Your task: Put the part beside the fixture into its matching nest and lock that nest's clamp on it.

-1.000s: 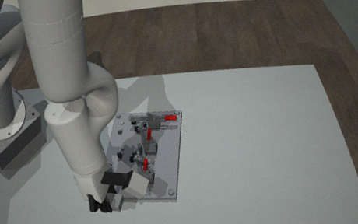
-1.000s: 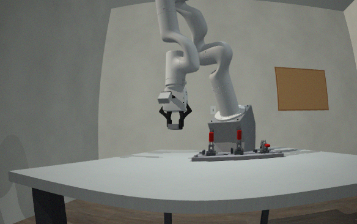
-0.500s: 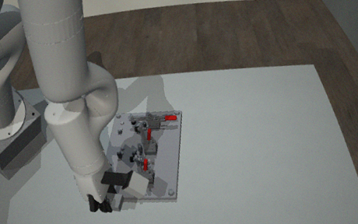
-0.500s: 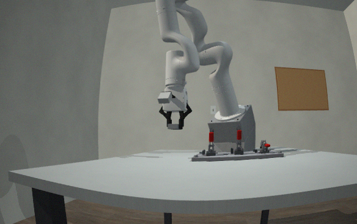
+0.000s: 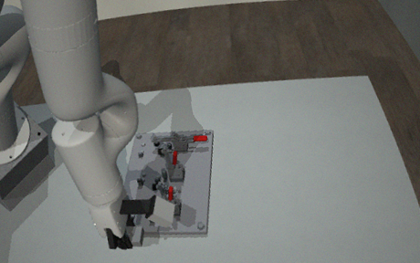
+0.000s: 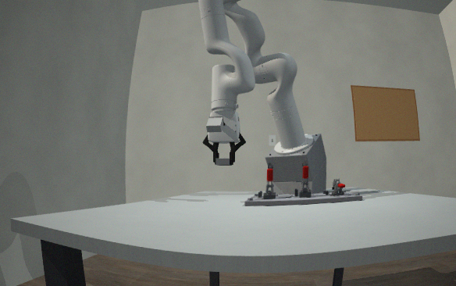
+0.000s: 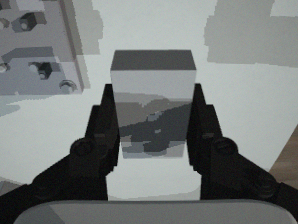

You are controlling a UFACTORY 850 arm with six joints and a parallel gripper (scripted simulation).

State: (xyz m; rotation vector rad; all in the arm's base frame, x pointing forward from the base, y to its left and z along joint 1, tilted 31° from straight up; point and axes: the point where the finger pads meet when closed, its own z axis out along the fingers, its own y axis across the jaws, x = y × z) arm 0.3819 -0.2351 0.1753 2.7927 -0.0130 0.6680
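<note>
My gripper (image 5: pixel 118 243) (image 6: pixel 223 160) (image 7: pixel 152 101) is shut on the grey block-shaped part (image 5: pixel 137 237) (image 6: pixel 223 162) (image 7: pixel 153 106), gripping it across its two long sides. It holds the part high above the table, by the near left corner of the grey fixture plate (image 5: pixel 202 181) (image 6: pixel 312 200) (image 7: pixel 33 43). The plate carries three clamps with red handles. Two handles (image 6: pixel 269 174) (image 6: pixel 305 172) stand upright. The third handle (image 5: pixel 200 138) (image 6: pixel 340 185) lies level at the far end. The arm hides part of the near nest in the top view.
The robot's grey base block (image 5: pixel 0 161) (image 6: pixel 297 164) stands behind the fixture. The white table (image 5: pixel 318 174) (image 6: pixel 195 227) ends at a wooden floor on the right. An orange board (image 6: pixel 384 113) hangs on the back wall.
</note>
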